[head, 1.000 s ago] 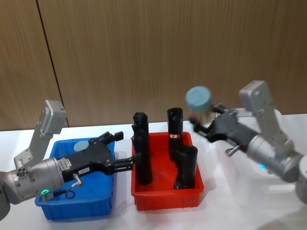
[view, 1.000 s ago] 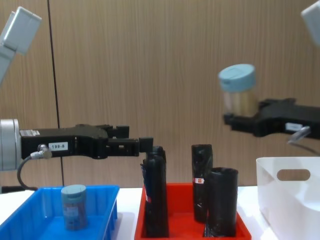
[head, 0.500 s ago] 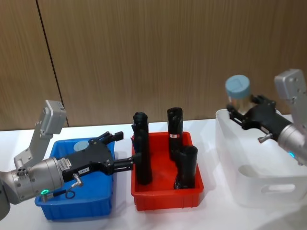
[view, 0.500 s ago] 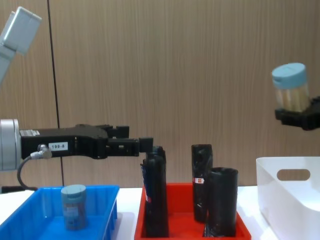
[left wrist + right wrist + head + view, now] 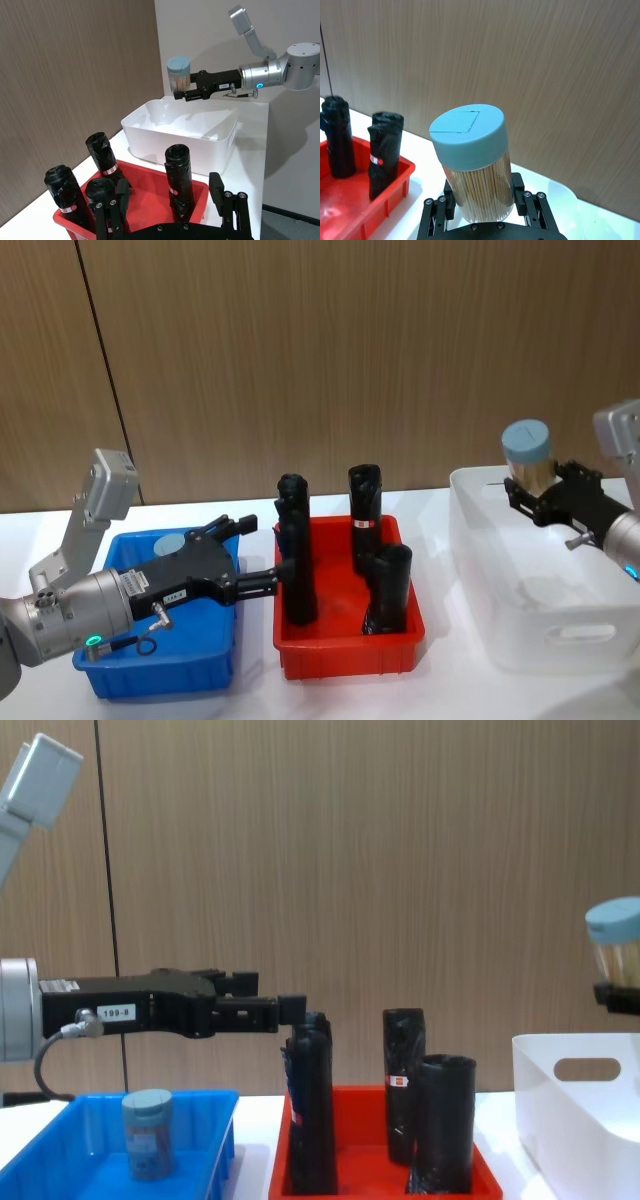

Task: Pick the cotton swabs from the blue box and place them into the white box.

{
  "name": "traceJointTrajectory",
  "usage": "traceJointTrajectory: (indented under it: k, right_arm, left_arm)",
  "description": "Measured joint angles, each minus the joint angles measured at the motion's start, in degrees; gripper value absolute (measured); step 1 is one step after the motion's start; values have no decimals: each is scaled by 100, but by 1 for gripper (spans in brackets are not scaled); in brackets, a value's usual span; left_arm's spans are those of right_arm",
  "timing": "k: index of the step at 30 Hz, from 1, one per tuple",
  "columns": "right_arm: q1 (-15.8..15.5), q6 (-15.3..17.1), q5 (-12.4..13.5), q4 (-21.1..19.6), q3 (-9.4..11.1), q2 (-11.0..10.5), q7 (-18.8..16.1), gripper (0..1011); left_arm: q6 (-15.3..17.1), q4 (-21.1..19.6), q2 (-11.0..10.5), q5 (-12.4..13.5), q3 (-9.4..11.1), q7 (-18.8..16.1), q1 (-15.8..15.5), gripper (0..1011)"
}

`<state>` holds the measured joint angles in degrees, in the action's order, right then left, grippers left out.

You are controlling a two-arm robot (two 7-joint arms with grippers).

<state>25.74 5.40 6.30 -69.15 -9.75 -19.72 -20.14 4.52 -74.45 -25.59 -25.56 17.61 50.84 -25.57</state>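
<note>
Holding swab tub (image 5: 527,452) pinched in right claw (image 5: 533,492) over white box (image 5: 478,565) | left claw (image 5: 262,552) spread, up near blue box (image 5: 160,672) | this tub not in yet; other tub (image 5: 148,1132) sits in blue box.

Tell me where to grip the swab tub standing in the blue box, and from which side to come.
Grip the swab tub on its see-through round body just under the lid, probably coming down from above. It stands upright inside the blue box, whose walls hem in a sideways approach, and the open left gripper hovers above that box.
</note>
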Motion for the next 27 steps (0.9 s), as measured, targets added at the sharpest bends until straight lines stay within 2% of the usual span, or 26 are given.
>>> traceJointTrajectory:
  k: [4,17,22,27]
  right_arm:
    - [40,30,-20,162,7,-6,-61,667]
    - [83,71,10,398,19,-23,-176,1001]
    - [78,74,14,400,20,-24,-185,1001]
    - [-6,69,47,286,13,-24,-131,1001]
  left_arm:
    - [0,0,0,0,0,0,0,1004]
    - [0,0,0,0,0,0,0,1004]
    - [0,-3,0,3,1,-1,1,1004]
    - [-9,-59,12,38,27,-147,34,1004]
